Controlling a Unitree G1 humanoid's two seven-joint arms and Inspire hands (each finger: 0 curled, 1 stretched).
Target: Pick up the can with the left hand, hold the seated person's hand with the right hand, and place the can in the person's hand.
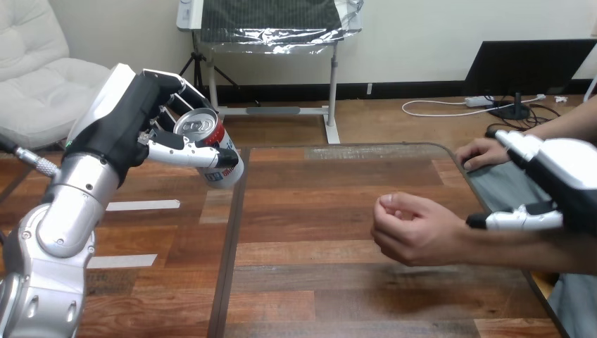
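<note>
A red-and-white can (211, 144) with a silver top is raised over the table's left edge and tilted, and my left hand (137, 113) is shut on it, fingers behind it and thumb across its front. The person's hand (415, 229) is held as a loose fist a little above the table right of centre, its forearm running off to the right. My right hand (556, 176) stands open just beyond that forearm. Its thumb (521, 220) lies along the forearm's upper edge near the wrist, and its fingers are not curled round it.
The person's other hand (482, 151) lies flat at the table's far right edge, just left of my right hand's fingertips. The wooden table (310, 282) has a dark rim. Another wooden tabletop shows to the left of it.
</note>
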